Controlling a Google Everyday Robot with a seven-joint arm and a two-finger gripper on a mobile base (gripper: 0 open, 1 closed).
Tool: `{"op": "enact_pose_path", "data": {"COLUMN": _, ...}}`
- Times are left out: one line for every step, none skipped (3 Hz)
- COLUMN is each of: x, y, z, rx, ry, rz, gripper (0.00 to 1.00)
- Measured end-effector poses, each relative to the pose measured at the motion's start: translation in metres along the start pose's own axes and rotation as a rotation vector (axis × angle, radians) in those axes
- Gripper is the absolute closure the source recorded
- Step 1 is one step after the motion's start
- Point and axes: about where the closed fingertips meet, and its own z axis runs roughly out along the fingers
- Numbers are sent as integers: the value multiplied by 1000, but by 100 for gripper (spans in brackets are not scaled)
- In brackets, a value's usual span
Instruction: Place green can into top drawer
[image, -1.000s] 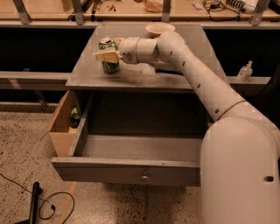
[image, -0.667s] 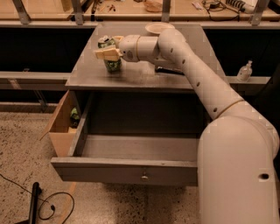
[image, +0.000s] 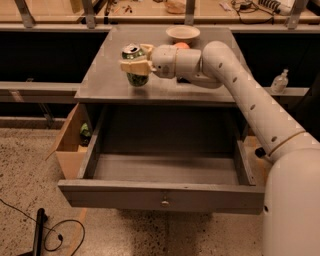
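The green can (image: 132, 51) is upright above the grey table top (image: 105, 75), near its front left; its base does not touch the table. My gripper (image: 133, 66) reaches in from the right and is shut on the can, its tan fingers (image: 131, 65) wrapped around the can's middle. The top drawer (image: 120, 196) stands pulled open below the table, directly in front of and lower than the can. Its flat front panel carries a small round knob (image: 164, 203), and its inside shows no objects.
A pale bowl (image: 183, 34) and an orange (image: 182, 45) sit on the table behind my wrist. A tan plywood box (image: 67, 145) holding a dark green object (image: 85, 134) stands left of the drawer. A bottle (image: 280, 81) is on the right shelf. A cable (image: 55, 235) lies on the floor.
The gripper and the can have shifted slightly to the right over the table top. The drawer stays open as before.
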Motion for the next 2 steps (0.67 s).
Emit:
{"op": "enact_pose_path", "data": {"x": 12, "y": 53, "z": -37, "rx": -42, "ry": -31, "rz": 75, "gripper": 100}}
{"op": "enact_pose_path", "data": {"x": 23, "y": 85, "z": -62, "rx": -83, "ry": -16, "rz": 119, "gripper": 100}}
